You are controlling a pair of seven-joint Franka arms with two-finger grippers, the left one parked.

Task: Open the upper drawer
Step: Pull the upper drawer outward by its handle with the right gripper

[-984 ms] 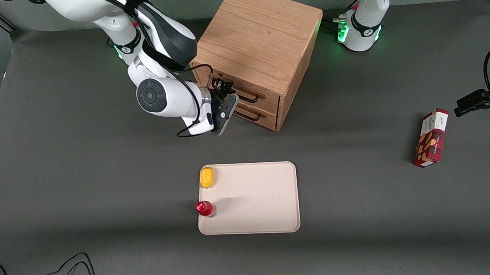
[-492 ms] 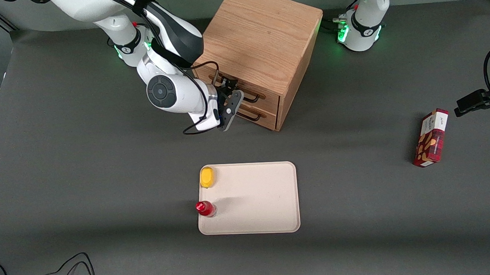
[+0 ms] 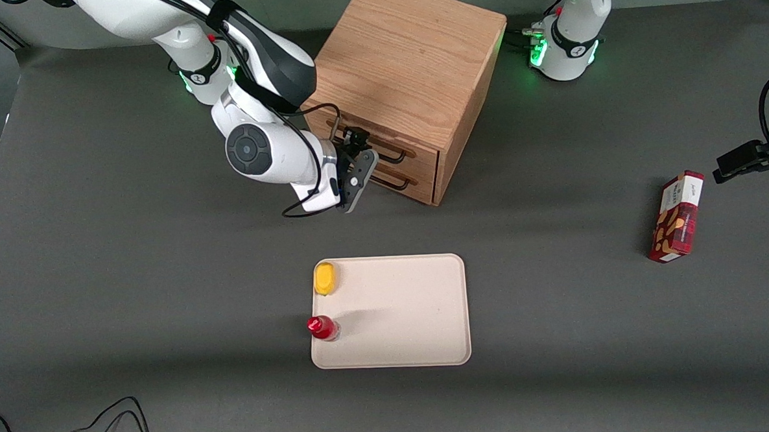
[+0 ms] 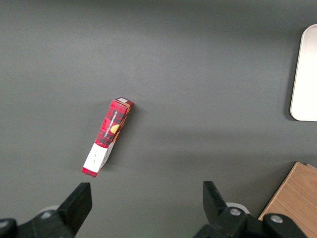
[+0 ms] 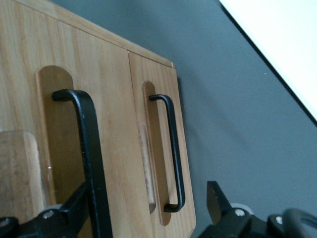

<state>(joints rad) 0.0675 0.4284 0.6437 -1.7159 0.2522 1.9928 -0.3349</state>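
My gripper (image 3: 354, 154) is open at the upper drawer (image 5: 79, 124), the cabinet's (image 3: 410, 65) top one. One finger (image 5: 74, 210) looks beside its handle (image 5: 89, 158), nothing gripped. Risks: closing on air, or snagging the lower drawer's handle (image 5: 171, 148).

The cabinet (image 3: 411, 78) stands on the table (image 3: 102, 287), farther from the front camera than the tray (image 3: 402, 312). The upper drawer (image 3: 381, 145) sits above the lower drawer (image 3: 399, 176) in the cabinet's front. The gripper (image 3: 356, 162) hangs in front of the drawers, its open fingers astride the upper drawer's handle (image 5: 89, 158). A lemon (image 3: 325, 278) and a bottle (image 3: 322, 327) sit at the tray's edge toward the working arm. A box (image 3: 676, 216) lies toward the parked arm's end
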